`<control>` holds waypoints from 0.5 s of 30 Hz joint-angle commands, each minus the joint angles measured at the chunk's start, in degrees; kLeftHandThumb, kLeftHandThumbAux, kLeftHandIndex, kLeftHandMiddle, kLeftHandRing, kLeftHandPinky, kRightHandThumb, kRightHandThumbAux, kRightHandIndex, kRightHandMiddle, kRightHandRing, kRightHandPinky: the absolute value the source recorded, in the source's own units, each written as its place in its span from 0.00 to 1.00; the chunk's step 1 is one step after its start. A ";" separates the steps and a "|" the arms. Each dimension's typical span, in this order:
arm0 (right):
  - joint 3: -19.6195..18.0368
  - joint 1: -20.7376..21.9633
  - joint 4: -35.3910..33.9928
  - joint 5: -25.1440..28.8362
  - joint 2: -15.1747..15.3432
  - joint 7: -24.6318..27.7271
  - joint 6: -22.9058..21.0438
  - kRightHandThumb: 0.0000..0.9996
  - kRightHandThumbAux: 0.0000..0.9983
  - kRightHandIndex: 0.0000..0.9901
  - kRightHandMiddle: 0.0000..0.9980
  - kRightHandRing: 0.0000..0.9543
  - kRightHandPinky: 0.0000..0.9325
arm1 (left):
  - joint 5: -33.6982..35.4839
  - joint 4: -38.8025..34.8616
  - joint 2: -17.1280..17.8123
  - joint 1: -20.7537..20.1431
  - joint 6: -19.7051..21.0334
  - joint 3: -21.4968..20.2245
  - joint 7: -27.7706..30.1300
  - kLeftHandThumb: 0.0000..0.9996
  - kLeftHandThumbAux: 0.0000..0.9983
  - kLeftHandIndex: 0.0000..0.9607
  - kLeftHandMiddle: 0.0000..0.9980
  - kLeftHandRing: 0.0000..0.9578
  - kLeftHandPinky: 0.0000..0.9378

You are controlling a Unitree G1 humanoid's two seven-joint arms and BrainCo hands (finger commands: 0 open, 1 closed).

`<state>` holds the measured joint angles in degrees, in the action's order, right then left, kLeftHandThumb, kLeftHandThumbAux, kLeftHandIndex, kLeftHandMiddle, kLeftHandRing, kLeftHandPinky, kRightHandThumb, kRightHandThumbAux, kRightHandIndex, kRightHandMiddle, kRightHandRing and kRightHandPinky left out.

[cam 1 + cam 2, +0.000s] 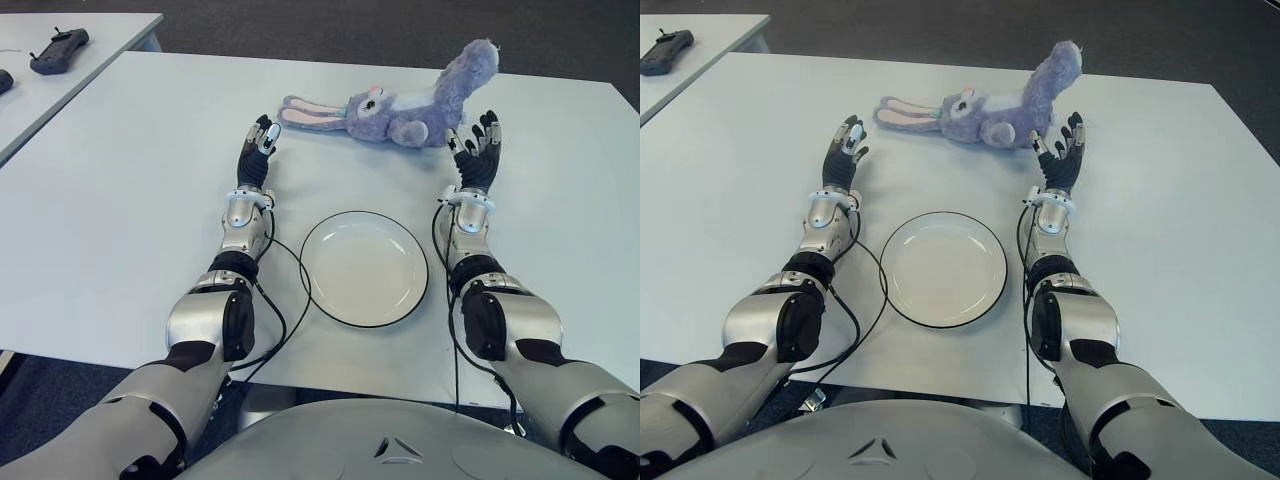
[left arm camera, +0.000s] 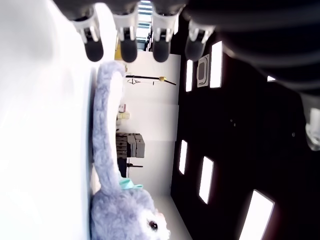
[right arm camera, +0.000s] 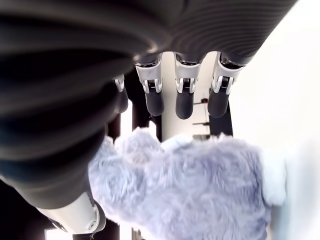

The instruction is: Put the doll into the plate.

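Two hands flank a grey-purple plush rabbit doll [image 1: 400, 108] that lies on its back on the white table [image 1: 120, 190], beyond the white plate [image 1: 364, 268]. The left hand [image 1: 258, 148] shows just short of the doll's long ears, fingers extended and holding nothing. The right hand [image 1: 477, 150] is beside the doll's body and raised tail end, palm toward it, its fingers [image 3: 184, 95] straight beside the fur and not closed on it. The plate sits between the two forearms.
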<state>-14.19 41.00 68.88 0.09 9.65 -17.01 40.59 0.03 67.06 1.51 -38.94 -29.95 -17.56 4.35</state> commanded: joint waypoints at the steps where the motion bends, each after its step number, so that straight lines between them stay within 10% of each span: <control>1: 0.31 -3.33 2.82 -0.58 1.00 1.21 0.90 0.30 0.76 0.03 0.07 0.06 0.06 | 0.21 9.48 -2.66 14.32 6.61 0.21 -1.00 0.00 0.39 0.00 0.00 0.00 0.00; 15: 0.97 -1.77 2.29 -1.08 2.02 2.03 0.79 0.31 0.73 0.02 0.06 0.05 0.04 | -0.18 9.58 -2.57 14.24 7.01 0.78 -1.81 0.00 0.38 0.00 0.00 0.00 0.00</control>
<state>-13.97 41.08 68.93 0.06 11.25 -15.50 40.84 -0.03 67.06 1.89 -38.93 -29.96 -17.12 4.35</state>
